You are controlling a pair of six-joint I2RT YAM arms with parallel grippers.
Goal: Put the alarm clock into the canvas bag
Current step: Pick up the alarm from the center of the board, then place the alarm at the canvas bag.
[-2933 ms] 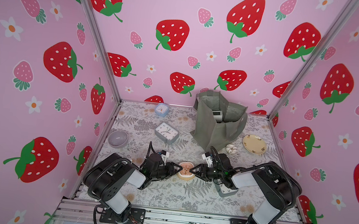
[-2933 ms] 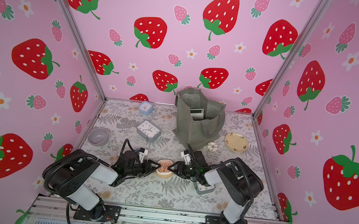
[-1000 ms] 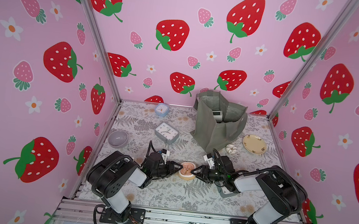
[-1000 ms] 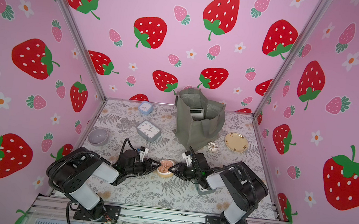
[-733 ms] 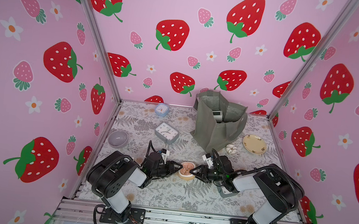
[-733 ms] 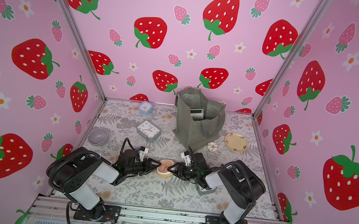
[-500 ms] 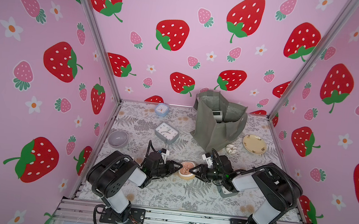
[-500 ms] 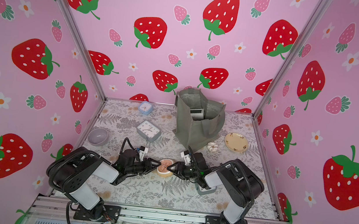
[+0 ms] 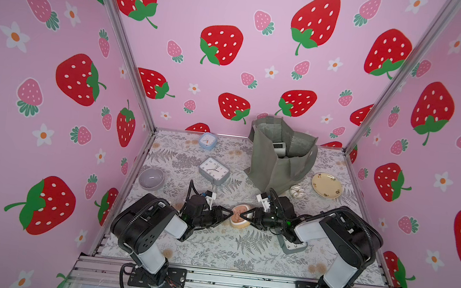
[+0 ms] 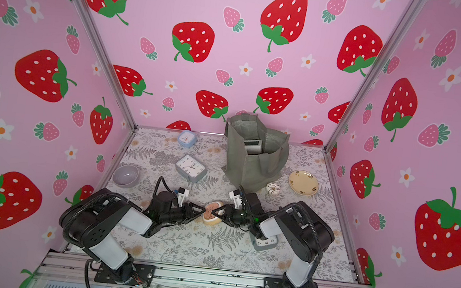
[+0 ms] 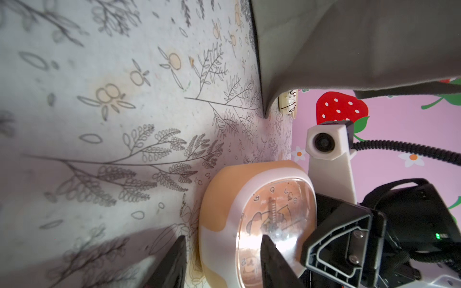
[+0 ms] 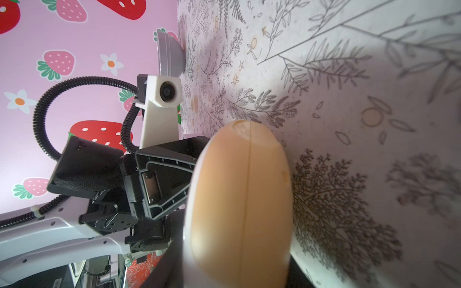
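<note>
Since a second ago the right gripper [image 9: 245,215] has closed in on the rounded plastic peach alarm clock [image 9: 239,224], which has stayed on the fern-print table cover [image 9: 211,252] near the front of the tall grey-green fabric canvas bag [image 9: 276,170], outside it. In both top views the left gripper [image 10: 201,210] meets the peach alarm clock [image 10: 210,220] from the opposite side, and the right wrist [image 9: 274,212] lies to the right of it, in front of the bag. A white digital clock [image 9: 279,148] shows in the bag's open mouth. A grey rectangular clock [image 9: 214,170], pale-blue square clock [image 9: 207,140] and lilac bowl [image 9: 151,177] lie on the bag's left-arm side. A striped white ring [image 9: 297,190] and cream plate [image 9: 326,185] lie on its other side. A second grey-framed clock [image 9: 294,245] sits half hidden under the right forearm [image 9: 310,233]. From the left wrist, one left finger [image 11: 272,259] crosses the glass face and the other sits low by the cover; whether that pincer is clamped I cannot tell. From the right wrist, the clock's shell [image 12: 242,199] fills the gap between the right fingers [image 12: 172,269], grasped.
</note>
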